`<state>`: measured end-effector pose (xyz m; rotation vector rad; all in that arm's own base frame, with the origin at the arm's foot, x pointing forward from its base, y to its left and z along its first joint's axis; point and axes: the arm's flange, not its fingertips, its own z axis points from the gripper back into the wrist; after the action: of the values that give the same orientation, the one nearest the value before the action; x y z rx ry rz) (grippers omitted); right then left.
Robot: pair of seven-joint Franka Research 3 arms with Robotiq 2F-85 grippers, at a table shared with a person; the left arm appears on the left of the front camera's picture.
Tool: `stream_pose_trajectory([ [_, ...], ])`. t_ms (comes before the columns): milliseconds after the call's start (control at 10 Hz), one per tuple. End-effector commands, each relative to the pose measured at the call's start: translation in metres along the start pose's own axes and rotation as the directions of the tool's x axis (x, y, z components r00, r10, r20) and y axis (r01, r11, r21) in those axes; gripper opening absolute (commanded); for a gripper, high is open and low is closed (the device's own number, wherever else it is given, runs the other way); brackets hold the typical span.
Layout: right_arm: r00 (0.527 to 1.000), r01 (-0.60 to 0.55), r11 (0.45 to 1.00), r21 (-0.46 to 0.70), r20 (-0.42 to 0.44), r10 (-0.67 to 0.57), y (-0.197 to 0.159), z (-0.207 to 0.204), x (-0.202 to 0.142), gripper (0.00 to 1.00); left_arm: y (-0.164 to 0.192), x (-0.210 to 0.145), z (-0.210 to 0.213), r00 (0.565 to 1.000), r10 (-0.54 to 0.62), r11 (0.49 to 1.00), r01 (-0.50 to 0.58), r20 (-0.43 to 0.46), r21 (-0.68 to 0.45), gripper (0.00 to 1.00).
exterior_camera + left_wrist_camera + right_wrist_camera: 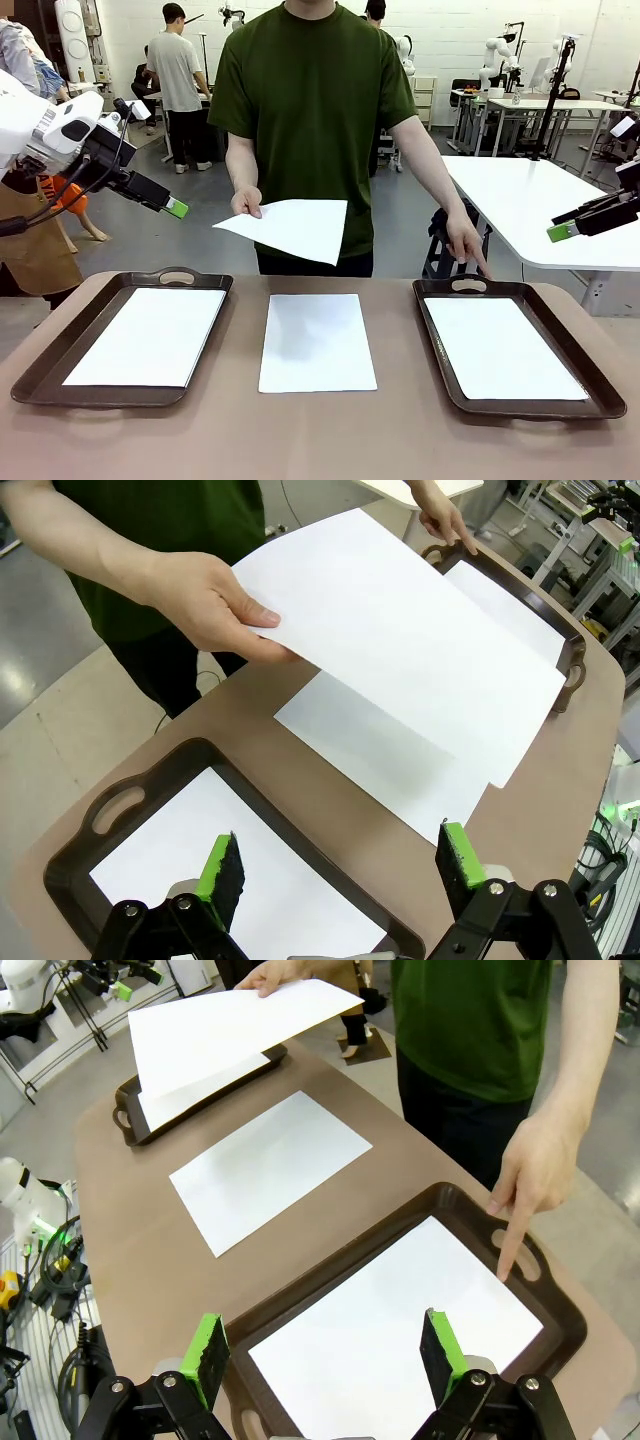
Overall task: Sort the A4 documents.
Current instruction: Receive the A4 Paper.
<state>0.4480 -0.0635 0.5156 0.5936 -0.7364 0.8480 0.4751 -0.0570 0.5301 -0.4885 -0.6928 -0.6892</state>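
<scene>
- The held sheet [290,228], plain white paper, hangs in the air over the far edge of the table. It is tilted, sits above and behind the middle sheet, and touches nothing below it.
- The person's holding hand [245,203] pinches it at one edge, thumb on top.
- The middle sheet [317,342] lies flat on the bare table between the two trays, apart from both.
- The left sheet [150,335] lies flat inside the left tray [40,382], a dark brown tray with handles.
- The right sheet [500,347] lies flat inside the right tray [437,345], which is of the same kind.
- The person's pointing hand [468,245] reaches down with the forefinger out at the right tray's far handle. Whether the tip touches it cannot be told.
- The left gripper [338,838] hangs raised above the left tray. Its green-padded fingers stand wide apart with nothing between them.
- The right gripper [322,1320] hangs raised above the right tray. Its fingers are also spread wide and hold nothing.
- The table [320,440] is brown with rounded corners, and the person in a green shirt stands at its far side.
</scene>
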Motion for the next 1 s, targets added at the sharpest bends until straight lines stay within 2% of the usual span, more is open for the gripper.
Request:
stream_pose_trajectory([
  [0, 1.000, -0.003, 1.000, -0.009, 0.000, 0.003, -0.001, -0.001, 0.001, 1.00, 0.000, 0.000, 0.001, 1.000, -0.004, 1.000, 0.004, 0.008, -0.001, 1.00],
  [500, 1.000, 0.000, 1.000, 0.000, 0.000, 0.000, 0.000, 0.000, 0.000, 1.00, 0.000, 0.000, 0.001, 1.000, -0.004, 1.000, 0.004, 0.008, -0.001, 1.00],
  [700, 0.997, 0.080, 0.995, 0.052, 0.006, -0.081, -0.009, -0.021, -0.006, 1.00, 0.000, 0.000, 0.001, 1.000, -0.004, 1.000, 0.004, 0.008, -0.001, 1.00],
  [900, 0.974, 0.203, 0.970, 0.133, 0.075, -0.214, -0.005, -0.039, -0.009, 1.00, 0.000, 0.000, 0.001, 1.000, -0.004, 1.000, 0.004, 0.008, -0.001, 1.00],
])
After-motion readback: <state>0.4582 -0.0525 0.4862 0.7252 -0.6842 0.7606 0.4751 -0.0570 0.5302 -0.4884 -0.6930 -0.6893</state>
